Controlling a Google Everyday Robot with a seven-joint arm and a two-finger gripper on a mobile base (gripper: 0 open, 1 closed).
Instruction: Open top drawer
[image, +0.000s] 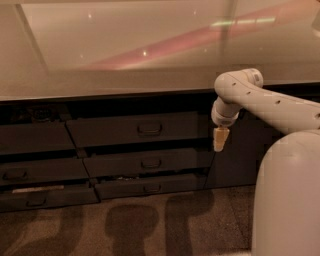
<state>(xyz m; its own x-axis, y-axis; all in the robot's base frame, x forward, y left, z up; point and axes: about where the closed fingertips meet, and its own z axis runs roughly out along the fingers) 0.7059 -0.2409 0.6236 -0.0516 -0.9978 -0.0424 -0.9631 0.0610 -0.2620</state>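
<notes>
Right of centre, the gripper (220, 140) hangs pointing down beside the top drawer (110, 131), at its right end; parted or pressed together, I cannot tell

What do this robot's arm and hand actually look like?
The arm is a smooth white tube with rounded joints and a row of small dark dots along it. No cables show. The hand is a small cream-yellow piece below a white wrist, beside the right end of the top drawer.
</notes>
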